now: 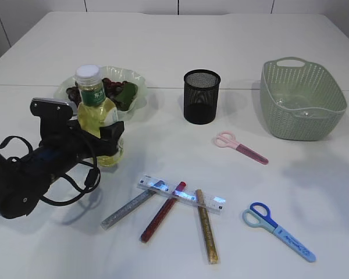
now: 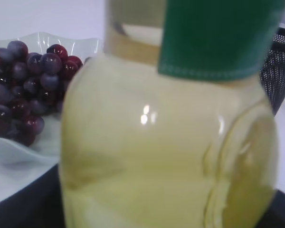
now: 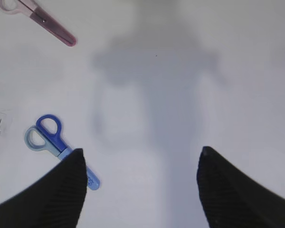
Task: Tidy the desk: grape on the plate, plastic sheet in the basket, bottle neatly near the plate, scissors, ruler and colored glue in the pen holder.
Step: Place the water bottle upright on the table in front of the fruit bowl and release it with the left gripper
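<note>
Two scissors (image 1: 242, 146) on table; bottle (image 1: 99, 119) upright beside plate (image 1: 136, 87)

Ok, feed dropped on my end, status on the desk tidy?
Left gripper around bottle beside plate, grip unclear. Right gripper open, empty over table. Scissors, glue, ruler not yet stowed.
</note>
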